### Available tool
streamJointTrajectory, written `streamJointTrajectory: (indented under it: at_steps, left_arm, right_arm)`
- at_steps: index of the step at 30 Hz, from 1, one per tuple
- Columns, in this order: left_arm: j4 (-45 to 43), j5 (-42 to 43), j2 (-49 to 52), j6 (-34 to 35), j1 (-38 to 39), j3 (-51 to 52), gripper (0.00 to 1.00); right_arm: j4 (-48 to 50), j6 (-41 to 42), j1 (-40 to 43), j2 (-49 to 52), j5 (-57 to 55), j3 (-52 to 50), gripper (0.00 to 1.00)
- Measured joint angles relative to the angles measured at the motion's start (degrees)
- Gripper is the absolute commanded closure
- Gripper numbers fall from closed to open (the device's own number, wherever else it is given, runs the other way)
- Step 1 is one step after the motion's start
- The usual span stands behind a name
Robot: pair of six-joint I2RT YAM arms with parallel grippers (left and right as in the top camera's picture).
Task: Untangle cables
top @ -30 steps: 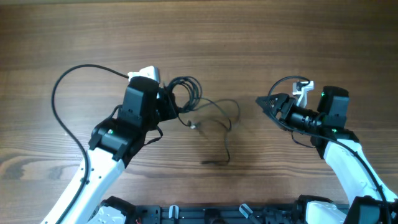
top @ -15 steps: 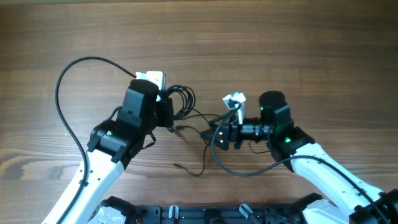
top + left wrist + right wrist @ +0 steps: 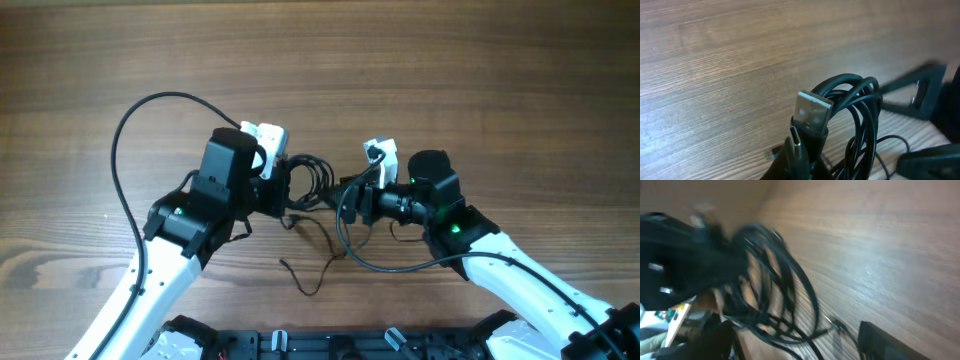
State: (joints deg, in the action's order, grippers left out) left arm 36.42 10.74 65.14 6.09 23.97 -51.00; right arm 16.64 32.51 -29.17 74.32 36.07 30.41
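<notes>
Gripping the cables (image 3: 308, 176), the left gripper (image 3: 279, 190) has its jaws pressed together on the bundle, near the middle of the wooden table (image 3: 450, 60). In the left wrist view the cables make a tight coil of several black loops rising from the gripper. Two connectors are at the front: a silver USB-A plug (image 3: 812, 111) on top & a smaller USB-C plug (image 3: 796, 145) just under it, both pointing up. Whether the lowest loops touch the wood I cannot tell.

The right gripper (image 3: 347, 203) is just beside the coil, on its right side, facing the left gripper. Its jaws are apart. In the right wrist view the two fingers (image 3: 881, 341) sit at the bottom corners w/ a wide gap btw. them, & the loops hang in front, blurred. The fingers are not closed on any loop. If a fingertip touches one is not clear.

One loose strand (image 3: 298, 283) leaves the bundle, runs toward the robot's side & lies flat on the table, bending back w/ its end to the left. The left arm's thick cable (image 3: 125, 130) makes a big arc at the left, apart from the bundle.
</notes>
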Motion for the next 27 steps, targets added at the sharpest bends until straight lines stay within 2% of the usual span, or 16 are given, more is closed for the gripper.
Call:
streamJointTrajectory:
  at_steps: [1,3,6,7,9,10,11,12,13,16,18,19,20,21,24,27]
  left_arm:
    - [0.6,0.5,0.0,-2.4,0.0,0.0,0.96]
    - [1.2,2.6,0.0,-6.3,0.0,0.0,0.96]
    - [1.2,8.6,0.0,-11.3,0.0,0.0,0.96]
    - [0.9,10.4,0.0,-12.2,0.0,0.0,0.95]
    - [-0.1,12.8,0.1,-13.6,-0.1,0.0,0.73]
    - [-0.2,13.2,0.1,-14.3,-0.2,0.0,0.67]
    - [-0.3,13.9,0.2,-14.1,-0.3,0.0,0.41]
    - [-0.5,14.3,0.2,-13.5,-0.3,0.0,0.06]
    - [-0.5,14.5,0.2,-12.1,-0.4,0.0,0.00]
    - [-0.6,12.6,0.2,-0.8,-1.3,0.0,0.00]
    - [-0.7,11.0,0.2,14.3,-2.1,0.0,0.00]
    - [-0.7,11.1,0.2,20.0,-2.2,0.0,0.30]
    - [-0.8,11.9,0.2,26.9,-2.0,0.0,0.36]
    - [-0.8,12.3,0.2,29.8,-1.7,0.0,0.37]
    - [-0.8,13.2,1.2,40.0,1.4,0.0,0.28]
    - [-0.9,10.8,5.4,52.6,5.2,0.0,0.30]
  right_arm:
    - [1.9,-0.1,0.0,0.0,1.0,0.0,0.25]
    - [2.9,-0.4,0.0,0.0,1.9,0.0,0.48]
    - [2.2,-0.6,0.0,0.0,2.5,0.0,0.92]
    - [1.7,-0.6,0.0,0.0,2.8,0.0,0.96]
    - [1.2,-0.7,-0.1,0.2,3.4,0.0,0.95]
    - [1.2,-0.7,-0.1,0.3,3.5,0.0,0.95]
    - [1.2,-0.6,-0.1,0.5,3.5,0.0,0.95]
    - [1.4,-0.6,-0.1,0.6,3.5,0.0,0.95]
    - [1.9,-0.6,-0.1,0.7,3.4,0.0,0.95]
    - [2.6,2.0,-0.1,0.7,0.4,0.0,0.95]
    - [2.6,5.0,-0.1,0.7,-3.4,0.0,0.96]
    - [2.6,8.1,-0.1,0.7,-5.6,0.0,0.96]
    - [2.6,9.6,-0.1,0.7,-7.8,0.0,0.96]
    - [2.6,11.3,-0.1,0.7,-8.8,0.0,0.96]
    - [2.7,14.8,-0.1,0.7,-10.6,0.0,0.95]
    - [2.7,16.5,-0.1,0.7,-10.4,0.0,0.96]
